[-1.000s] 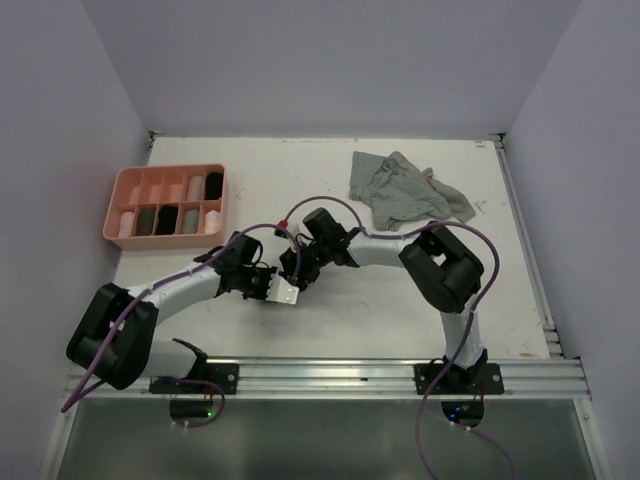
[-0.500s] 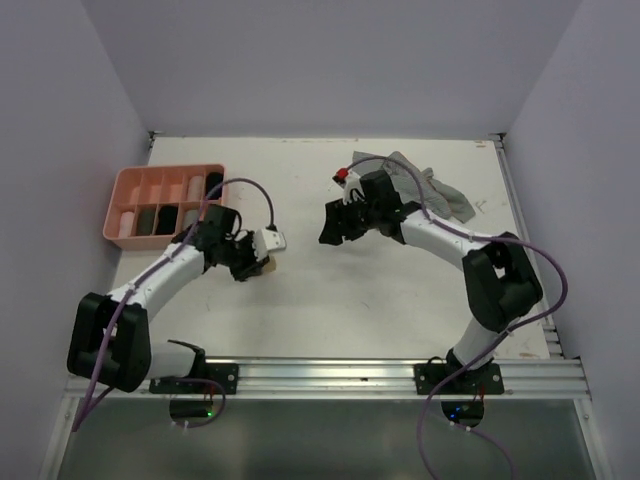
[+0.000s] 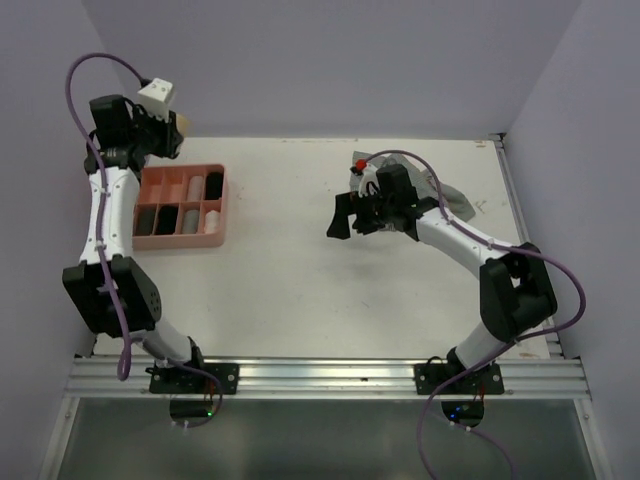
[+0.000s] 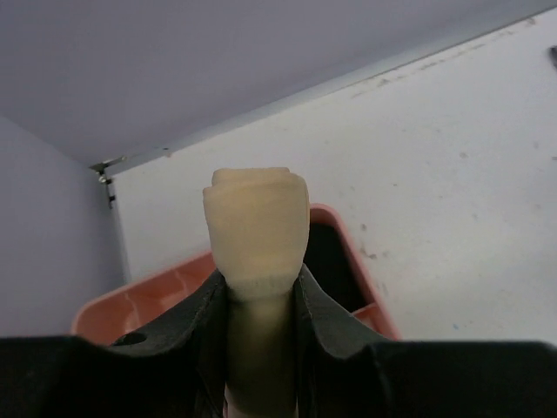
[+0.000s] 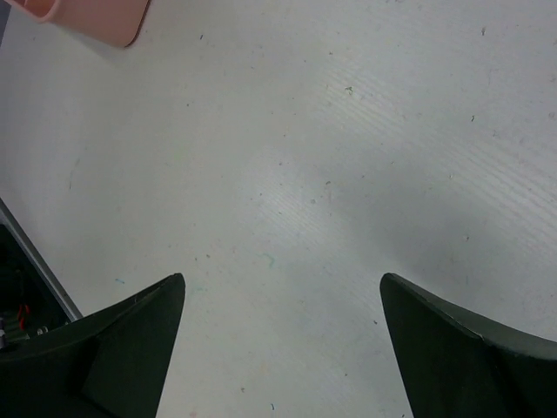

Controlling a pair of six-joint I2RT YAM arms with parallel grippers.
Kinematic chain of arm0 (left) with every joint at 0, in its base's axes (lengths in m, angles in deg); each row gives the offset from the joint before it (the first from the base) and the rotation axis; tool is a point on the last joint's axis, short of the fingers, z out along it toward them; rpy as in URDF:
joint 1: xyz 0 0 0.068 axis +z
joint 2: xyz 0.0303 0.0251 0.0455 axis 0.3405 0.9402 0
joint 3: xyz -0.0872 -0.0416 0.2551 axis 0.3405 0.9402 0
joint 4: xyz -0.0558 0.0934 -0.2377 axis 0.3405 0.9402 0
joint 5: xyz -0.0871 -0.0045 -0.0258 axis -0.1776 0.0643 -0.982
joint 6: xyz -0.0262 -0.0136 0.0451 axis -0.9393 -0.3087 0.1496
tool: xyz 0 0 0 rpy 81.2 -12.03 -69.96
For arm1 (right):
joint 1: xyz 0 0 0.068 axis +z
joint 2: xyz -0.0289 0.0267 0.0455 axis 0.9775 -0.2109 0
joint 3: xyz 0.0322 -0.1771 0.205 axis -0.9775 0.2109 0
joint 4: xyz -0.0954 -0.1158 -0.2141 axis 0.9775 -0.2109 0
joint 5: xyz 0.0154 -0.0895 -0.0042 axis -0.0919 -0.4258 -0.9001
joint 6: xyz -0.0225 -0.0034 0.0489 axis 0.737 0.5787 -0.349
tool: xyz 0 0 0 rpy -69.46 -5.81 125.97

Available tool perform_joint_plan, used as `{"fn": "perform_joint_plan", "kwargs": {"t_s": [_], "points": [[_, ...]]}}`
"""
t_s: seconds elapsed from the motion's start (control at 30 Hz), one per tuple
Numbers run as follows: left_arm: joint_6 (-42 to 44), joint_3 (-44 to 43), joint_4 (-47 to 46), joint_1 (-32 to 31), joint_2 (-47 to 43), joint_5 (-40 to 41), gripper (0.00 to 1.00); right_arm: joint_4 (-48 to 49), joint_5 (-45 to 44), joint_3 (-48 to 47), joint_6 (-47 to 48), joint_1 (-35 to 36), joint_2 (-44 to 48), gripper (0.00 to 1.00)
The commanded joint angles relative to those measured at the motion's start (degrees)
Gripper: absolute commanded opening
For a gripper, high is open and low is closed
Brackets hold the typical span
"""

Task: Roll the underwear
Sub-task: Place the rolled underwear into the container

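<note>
Beige fabric is the item in hand.

Top external view: the left claw (image 3: 172, 122) is raised high over the far left corner and is clenched on the beige rolled underwear (image 3: 184, 122), which projects just past its tips. The pink tray (image 3: 181, 241) lies on the surface (image 3: 300, 290) below and slightly nearer than this claw. Several compartments hold rolled pieces (image 3: 168, 218), some light, some dark. The right claw (image 3: 343, 212) hangs over the middle of the surface, fingers spread, nothing between them. The grey striped underwear (image 3: 456, 201) lies loose and crumpled behind that claw, towards the far right, partly hidden by the arm.

Left wrist view: both dark fingers (image 4: 207, 306) press the sides of the beige rolled underwear (image 4: 257, 228). Its rounded end stands clear beyond the tips, and layered edges show at the top. The pink tray (image 4: 139, 300) sits beneath and beyond the left claw (image 4: 258, 292), with one dark compartment just right of the roll. Bare white surface (image 4: 452, 174) extends to the right.

Right wrist view: the right claw (image 5: 280, 279) is released, its two fingers (image 5: 130, 348) well apart. Only bare, lightly marked surface (image 5: 305, 131) lies between and ahead of them. A corner of the pink tray (image 5: 87, 13) shows far ahead to the left.
</note>
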Motion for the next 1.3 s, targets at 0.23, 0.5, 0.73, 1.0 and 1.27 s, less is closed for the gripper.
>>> {"fn": "perform_joint_plan", "kwargs": {"t_s": [0.23, 0.5, 0.73, 1.0, 1.27], "points": [[-0.82, -16.45, -0.27, 10.13, 21.56, -1.3, 0.0, -4.71, -4.01, -1.35, 1.47, 0.2, 4.39, 0.99], [-0.91, -15.4, -2.73, 10.4, 26.06, -0.61, 0.0, -4.37, -4.36, 1.2, 2.35, 0.2, 4.74, 0.99], [-1.69, -16.02, -2.65, 10.13, 30.28, -0.35, 0.0, -2.96, -4.71, 4.36, 3.31, 0.2, 4.05, 0.99], [-1.7, -10.57, -4.05, 8.11, 30.28, 1.85, 0.0, -2.08, -4.45, 6.21, 3.84, 0.2, 2.73, 0.99], [-1.61, -3.45, -7.74, 7.23, 28.96, 5.81, 0.0, -2.08, -4.97, 7.0, 4.46, 0.2, 2.55, 0.99]]}}
